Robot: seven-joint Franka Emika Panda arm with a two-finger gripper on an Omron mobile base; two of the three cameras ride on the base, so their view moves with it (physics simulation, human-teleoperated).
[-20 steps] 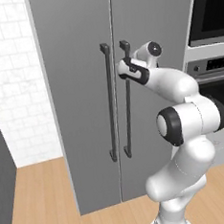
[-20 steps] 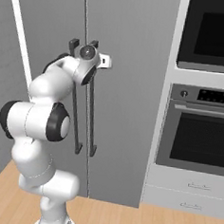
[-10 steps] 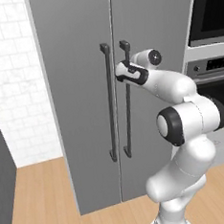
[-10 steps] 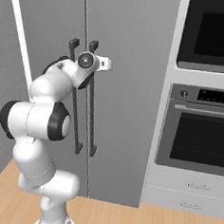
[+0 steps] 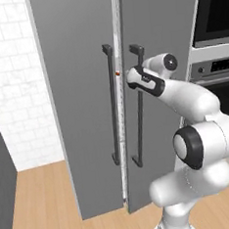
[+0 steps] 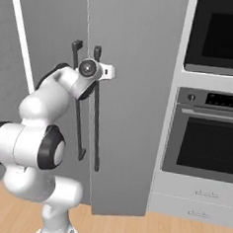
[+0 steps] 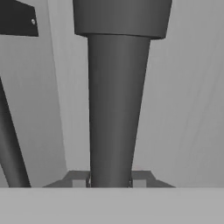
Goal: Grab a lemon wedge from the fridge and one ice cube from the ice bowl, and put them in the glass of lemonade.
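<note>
Nearest my camera, the gripper [image 5: 135,78] sits on the right door handle [image 7: 114,100] of the fridge [image 5: 82,119], high on the bar just under its top bracket. In the hand view the dark bar fills the space between the fingers, which look drawn in against both its sides. I judge them clamped on it, though I cannot see the contact faces.

Left of that handle hangs the left door handle [image 5: 112,107], close alongside, with the centre seam between them showing a thin pale line. Right of the fridge stands the wall oven [image 6: 206,130], black-fronted.

The risks, as I read them: the grip is near the bar's upper end, so a pull off the door's swing arc could slide the fingers along the bar or strip them off it. The neighbouring handle is close enough for the hand to knock. A half-set grip would slip the moment the door seal resists.
</note>
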